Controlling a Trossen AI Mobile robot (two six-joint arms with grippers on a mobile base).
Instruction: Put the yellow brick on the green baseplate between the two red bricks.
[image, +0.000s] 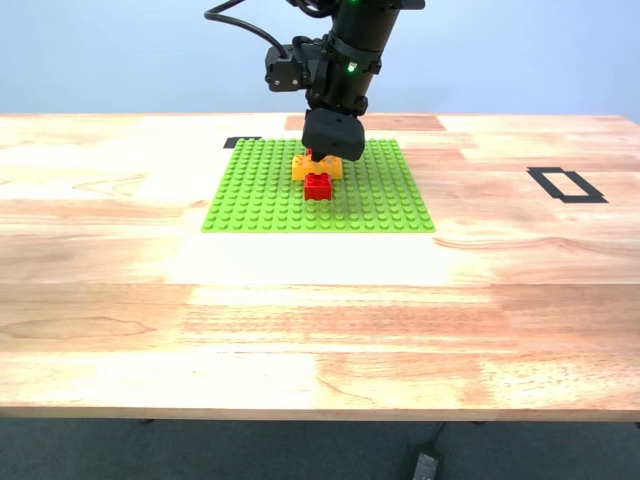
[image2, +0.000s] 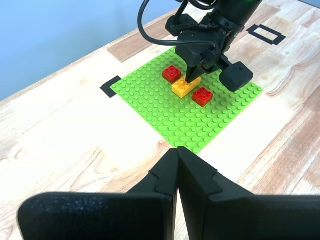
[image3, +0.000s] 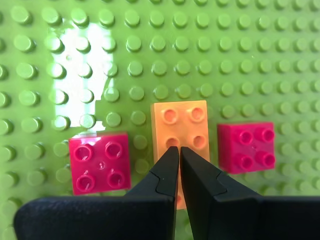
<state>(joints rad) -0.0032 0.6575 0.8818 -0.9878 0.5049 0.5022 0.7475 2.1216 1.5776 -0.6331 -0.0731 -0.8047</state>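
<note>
Nearest us, our first gripper (image2: 178, 150) hangs over bare table (image: 300, 330), short of the plate, its jaws pressed together on nothing. We judge that it is parked there to stay out of the way and give its camera a look at the work.

Next comes the baseplate (image: 260, 200), lying flat on the table. On it the near red brick (image: 318, 186) sits just in front of the yellow brick (image: 315, 167). The far red brick (image2: 171, 74) is almost wholly hidden behind the arm in the exterior view.

From above, the yellow brick lies in the gap between the two reds, a narrow strip of green showing on each side, so it touches neither. Its long side crosses the line they make, and it looks level on the studs.

Our second gripper (image3: 178, 150) stands upright over the yellow brick's middle, jaws clamped against each other, not around the brick. The tips are at its top studs. We take this as a pressing pose, to seat the brick. Whether they truly bear on it we cannot tell.

Beyond the plate, a black tape corner (image: 242, 142) marks its far corner, likely as a placement guide. A tape rectangle (image: 567, 185) lies well apart, towards the exterior view's right.

We can read no brand, label or writing anywhere. Only a green light (image: 352, 68) glows on the arm.
</note>
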